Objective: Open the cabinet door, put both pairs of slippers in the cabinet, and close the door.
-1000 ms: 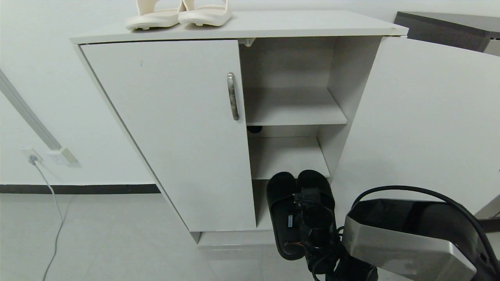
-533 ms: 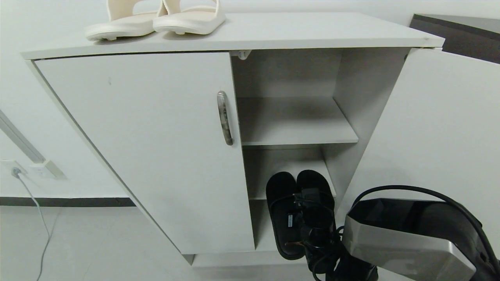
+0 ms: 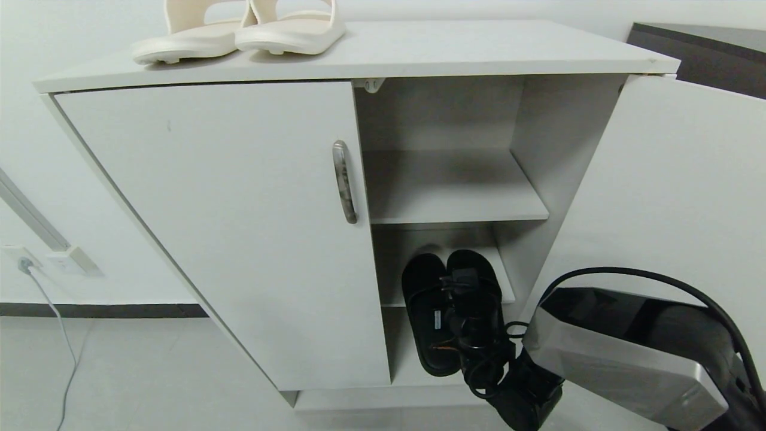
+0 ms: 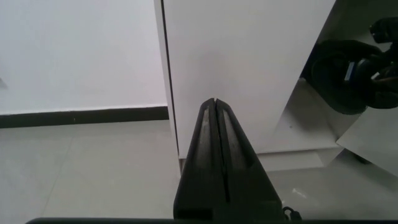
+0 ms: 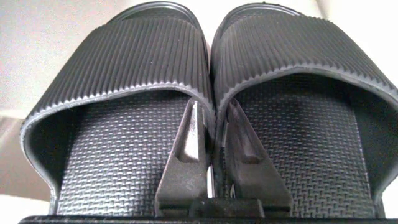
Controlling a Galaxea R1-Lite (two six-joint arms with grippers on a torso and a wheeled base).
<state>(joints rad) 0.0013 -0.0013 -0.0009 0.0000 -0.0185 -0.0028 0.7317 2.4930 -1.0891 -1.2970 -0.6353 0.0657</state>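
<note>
The white cabinet (image 3: pixel 239 227) has its right door (image 3: pixel 670 191) swung open and its left door shut. My right gripper (image 3: pixel 464 299) is shut on a pair of black slippers (image 3: pixel 446 311), pinching their inner straps together (image 5: pixel 211 93); the toes point into the open bay, level with the lower shelf (image 3: pixel 443 281). A pair of cream slippers (image 3: pixel 239 33) lies on the cabinet top at the left. My left gripper (image 4: pixel 215 102) is shut and holds nothing, low near the floor before the shut left door; the black slippers (image 4: pixel 345 78) show beyond it.
The upper shelf (image 3: pixel 449 188) in the open bay is bare. A metal handle (image 3: pixel 342 179) runs down the shut left door. A wall socket with a cable (image 3: pixel 24 263) sits at the left. A dark table edge (image 3: pixel 700 45) lies behind the open door.
The camera first moved closer to the cabinet. Since then my right gripper has carried the black slippers up and forward into the open bay. The left arm shows no change.
</note>
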